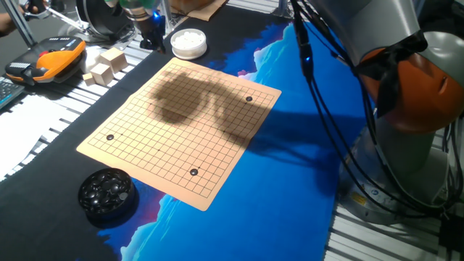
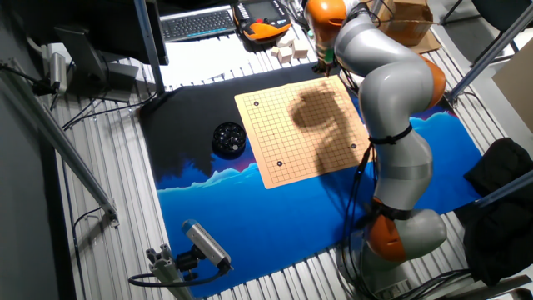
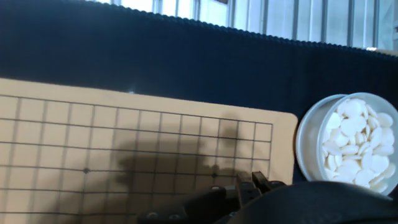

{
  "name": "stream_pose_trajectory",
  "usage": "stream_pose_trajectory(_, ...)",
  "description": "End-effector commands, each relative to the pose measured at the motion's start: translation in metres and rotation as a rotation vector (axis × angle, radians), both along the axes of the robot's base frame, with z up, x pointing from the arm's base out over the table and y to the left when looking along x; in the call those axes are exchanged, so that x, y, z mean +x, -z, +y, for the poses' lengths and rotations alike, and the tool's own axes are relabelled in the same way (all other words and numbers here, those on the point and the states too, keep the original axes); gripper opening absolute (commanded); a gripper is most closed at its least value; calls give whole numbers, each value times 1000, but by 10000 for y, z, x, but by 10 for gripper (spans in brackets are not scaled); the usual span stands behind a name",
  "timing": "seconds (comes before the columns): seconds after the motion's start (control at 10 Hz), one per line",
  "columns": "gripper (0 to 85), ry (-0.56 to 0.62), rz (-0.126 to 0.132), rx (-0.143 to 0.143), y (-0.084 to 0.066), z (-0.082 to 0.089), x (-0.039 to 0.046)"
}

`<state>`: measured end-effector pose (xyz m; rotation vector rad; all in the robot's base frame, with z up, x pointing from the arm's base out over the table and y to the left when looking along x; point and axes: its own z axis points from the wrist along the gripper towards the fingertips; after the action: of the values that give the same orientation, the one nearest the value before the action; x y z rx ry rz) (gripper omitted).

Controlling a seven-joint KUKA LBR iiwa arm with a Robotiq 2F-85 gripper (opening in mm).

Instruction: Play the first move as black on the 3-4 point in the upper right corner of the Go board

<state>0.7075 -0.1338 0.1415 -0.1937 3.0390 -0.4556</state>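
Observation:
The Go board (image 1: 181,123) lies in the middle of the black mat. Three black stones sit on it: one at the far right (image 1: 249,98), one at the left (image 1: 110,137), one at the near edge (image 1: 193,172). A black bowl (image 1: 107,193) of black stones stands by the board's near left corner. My gripper (image 1: 151,42) hangs over the board's far corner, next to the white bowl (image 1: 188,42). In the hand view its fingertips (image 3: 244,182) stand close together at the bottom edge, above the board (image 3: 124,155). No stone shows between them.
The white bowl (image 3: 348,146) holds several white stones. Wooden blocks (image 1: 106,65) and an orange-black device (image 1: 49,59) lie left of the board's far edge. The arm's cables (image 1: 326,109) hang over the blue mat at the right. A keyboard (image 2: 196,22) lies at the back.

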Motion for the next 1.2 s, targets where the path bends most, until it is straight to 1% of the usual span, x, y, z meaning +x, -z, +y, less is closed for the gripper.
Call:
stream_pose_trajectory(0.0,0,-13,-4,3,13,-76,-7)
stream_pose_trajectory(0.1,0,-22,-8,-1,31,-150,-15)
stream_pose_trajectory(0.3,0,-42,-19,-27,88,-268,-3)
stream_pose_trajectory(0.4,0,-40,-26,-35,130,-302,4)
stream_pose_trajectory(0.5,0,-39,-30,-38,162,-310,8)
stream_pose_trajectory(0.7,0,-38,-36,-52,222,-325,17)
stream_pose_trajectory(0.9,0,-35,-42,-47,287,-341,26)
stream_pose_trajectory(1.1,0,-32,-57,-41,390,-362,38)
